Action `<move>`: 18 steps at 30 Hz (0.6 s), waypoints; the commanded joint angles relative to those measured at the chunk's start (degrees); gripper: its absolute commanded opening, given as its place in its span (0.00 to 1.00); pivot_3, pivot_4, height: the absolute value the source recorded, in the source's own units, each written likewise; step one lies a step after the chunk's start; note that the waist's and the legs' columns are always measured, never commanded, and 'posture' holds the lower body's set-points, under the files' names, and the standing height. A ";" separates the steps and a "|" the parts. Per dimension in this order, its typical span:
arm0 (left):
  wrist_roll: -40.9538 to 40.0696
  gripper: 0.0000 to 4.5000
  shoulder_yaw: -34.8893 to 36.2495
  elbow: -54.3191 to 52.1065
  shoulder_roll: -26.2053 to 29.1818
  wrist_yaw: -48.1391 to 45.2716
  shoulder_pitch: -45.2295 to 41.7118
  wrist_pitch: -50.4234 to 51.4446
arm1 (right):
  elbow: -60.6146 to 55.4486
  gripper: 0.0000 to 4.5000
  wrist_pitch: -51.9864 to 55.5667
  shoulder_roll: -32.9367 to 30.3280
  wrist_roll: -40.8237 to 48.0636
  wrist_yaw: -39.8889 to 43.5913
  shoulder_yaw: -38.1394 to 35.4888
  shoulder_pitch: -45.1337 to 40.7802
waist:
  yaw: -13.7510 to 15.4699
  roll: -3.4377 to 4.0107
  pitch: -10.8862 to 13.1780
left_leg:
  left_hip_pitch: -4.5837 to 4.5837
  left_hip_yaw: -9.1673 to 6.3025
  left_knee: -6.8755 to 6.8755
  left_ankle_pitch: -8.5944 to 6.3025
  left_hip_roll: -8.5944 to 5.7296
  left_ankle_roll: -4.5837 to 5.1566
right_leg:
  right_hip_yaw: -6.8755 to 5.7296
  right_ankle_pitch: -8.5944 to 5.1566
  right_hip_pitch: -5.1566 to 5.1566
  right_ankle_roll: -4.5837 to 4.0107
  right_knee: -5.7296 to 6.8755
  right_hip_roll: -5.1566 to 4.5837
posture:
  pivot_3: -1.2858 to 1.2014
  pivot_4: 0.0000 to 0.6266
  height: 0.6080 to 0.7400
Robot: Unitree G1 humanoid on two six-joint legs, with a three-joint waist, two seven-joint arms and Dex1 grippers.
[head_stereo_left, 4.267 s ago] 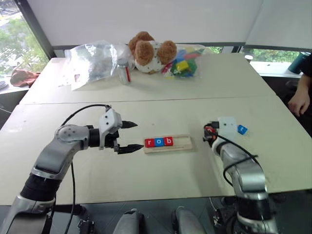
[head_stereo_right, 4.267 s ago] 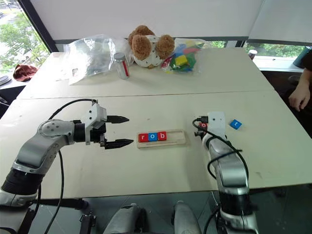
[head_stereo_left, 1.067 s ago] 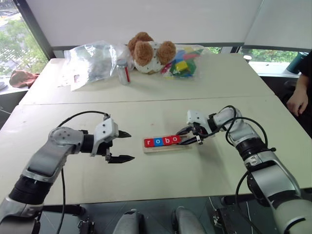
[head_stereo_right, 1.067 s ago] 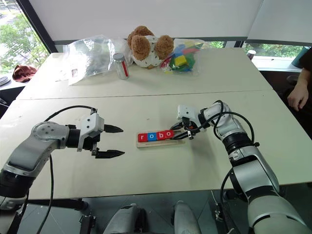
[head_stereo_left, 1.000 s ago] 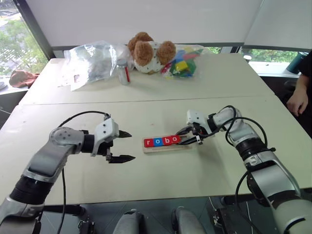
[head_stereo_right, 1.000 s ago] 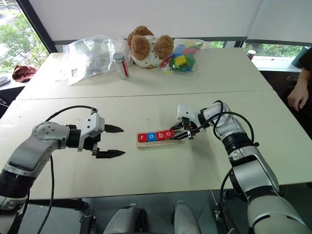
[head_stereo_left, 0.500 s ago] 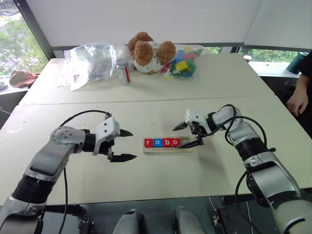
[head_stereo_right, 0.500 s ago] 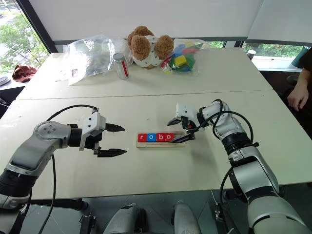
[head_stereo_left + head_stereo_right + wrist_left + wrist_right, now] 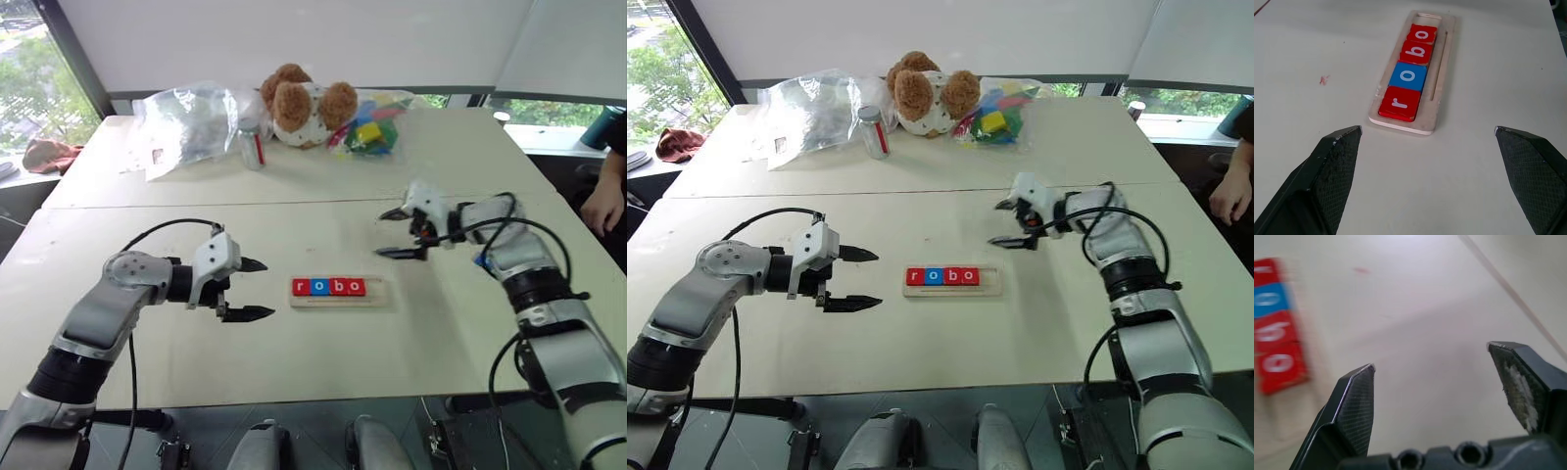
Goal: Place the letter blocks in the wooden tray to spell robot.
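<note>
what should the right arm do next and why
Probably swing the open, empty right gripper toward the blue tile beside its forearm: the wooden tray holds four tiles, r o b o, with its last slot bare.

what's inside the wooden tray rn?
The wooden tray holds four letter blocks in a row, red r, blue o, red b, red o. The last slot at its right end is bare wood. Nothing covers it.

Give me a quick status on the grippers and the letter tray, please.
Left gripper open, empty, beside the tray. Right gripper open, empty, above the table. Four tiles seated: r, o, b, o; last slot bare. Nothing in the way.
</note>
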 commanded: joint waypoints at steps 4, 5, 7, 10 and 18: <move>-1.97 1.00 -0.03 -3.57 -2.62 0.52 -3.04 0.36 | -37.95 0.88 37.67 14.54 -8.67 -42.95 -20.82 14.48 | -0.19 0.03 -0.07 | -0.24 -0.03 -0.06 0.08 0.05 -0.14 | 0.02 0.00 -0.29 0.00 0.10 0.05 | 0.52 0.24 1.00; -1.97 1.00 -0.32 -3.22 -3.00 0.49 -3.45 0.41 | -44.24 0.88 41.74 18.60 -10.65 -47.69 -22.69 16.86 | -0.17 0.08 -0.11 | -0.39 -0.02 -0.03 0.12 0.06 -0.21 | 0.05 0.00 -0.49 0.00 0.22 0.09 | 0.52 0.24 1.00; -1.75 1.00 -1.17 -2.21 -3.83 0.38 -4.13 0.10 | -53.19 0.88 47.35 24.92 -13.98 -54.20 -23.79 20.93 | -0.16 0.11 -0.15 | -0.69 -0.02 0.02 0.21 0.03 -0.36 | 0.10 0.00 -0.96 0.00 0.80 0.10 | 0.52 0.24 1.00; -1.30 1.00 -2.51 -0.41 -5.47 0.17 -5.11 -0.53 | -59.48 0.88 51.57 32.92 -15.38 -60.65 -24.14 24.72 | -0.24 0.11 -0.15 | -0.73 0.02 0.07 0.29 -0.03 -0.41 | 0.14 0.00 -1.03 0.00 0.91 0.13 | 0.52 0.24 1.00; -0.48 1.00 -3.68 0.55 -7.31 0.50 -5.74 -1.26 | -53.73 0.88 49.49 41.56 -11.11 -68.03 -28.38 25.44 | -0.49 0.10 -0.15 | -0.46 0.01 0.10 0.12 -0.07 -0.05 | 0.11 0.00 -0.83 0.00 0.90 0.26 | 0.52 0.24 1.00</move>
